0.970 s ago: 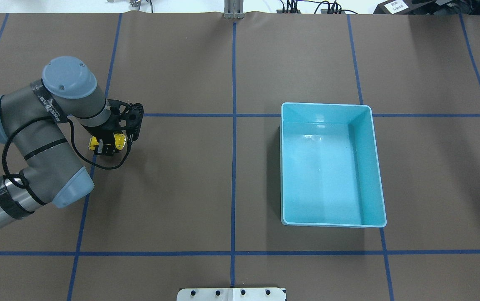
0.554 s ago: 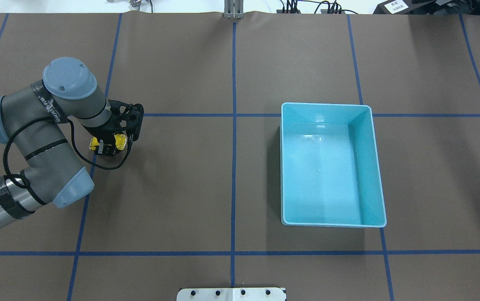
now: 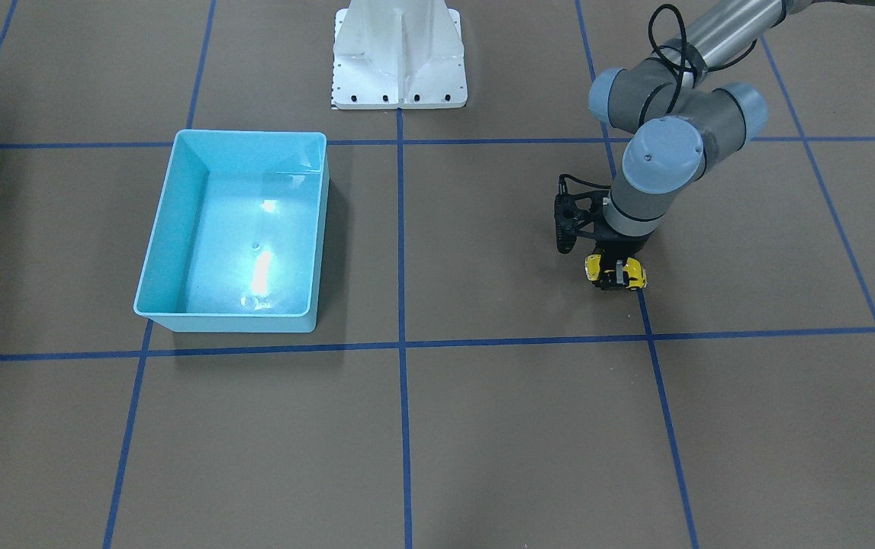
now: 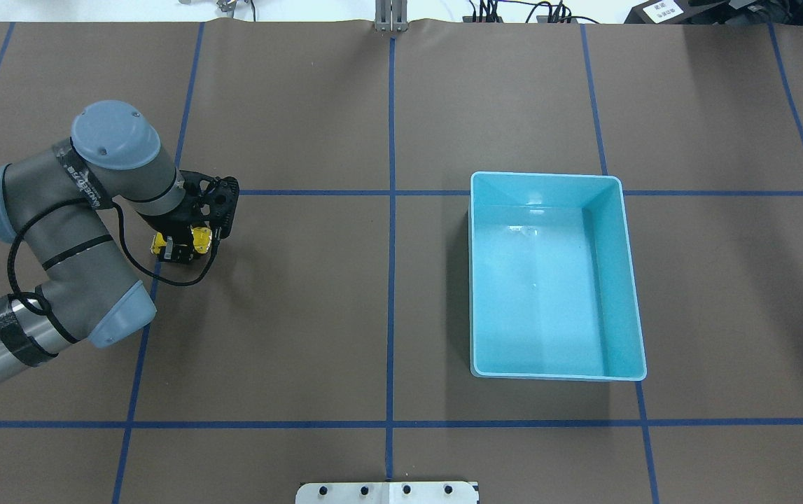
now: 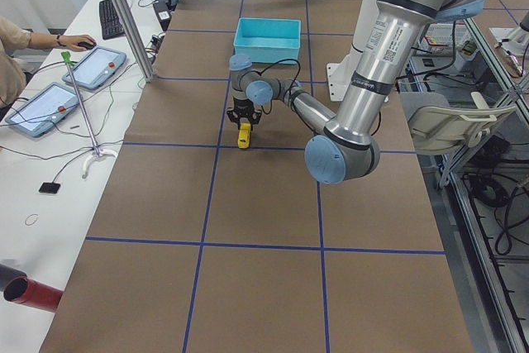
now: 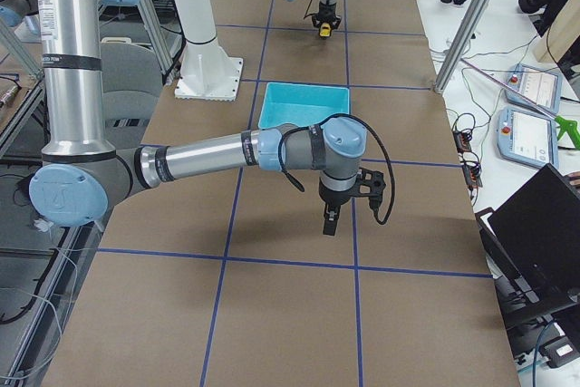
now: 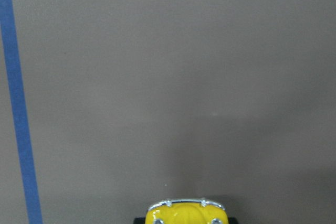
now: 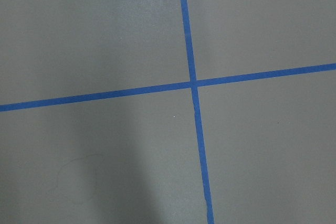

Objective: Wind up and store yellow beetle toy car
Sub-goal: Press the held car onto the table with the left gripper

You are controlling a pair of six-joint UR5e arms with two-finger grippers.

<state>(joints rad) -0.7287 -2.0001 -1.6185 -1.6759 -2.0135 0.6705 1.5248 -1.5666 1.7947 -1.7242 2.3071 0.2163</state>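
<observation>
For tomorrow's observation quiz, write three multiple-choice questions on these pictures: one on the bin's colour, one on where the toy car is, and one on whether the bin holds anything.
1. What colour is the bin?
A. Red
B. Green
C. Light blue

2. Where is the toy car?
A. In the bin
B. On the table, between the fingers of the left gripper
C. Under the bin

3. What is in the bin?
A. Nothing
B. Two cars
C. Water

Answers:
1. C, since its walls and floor are light blue in every view.
2. B, since the overhead view shows the gripper shut on the car, down on the brown table and well away from the bin.
3. A, since the bin's floor is bare.
</observation>
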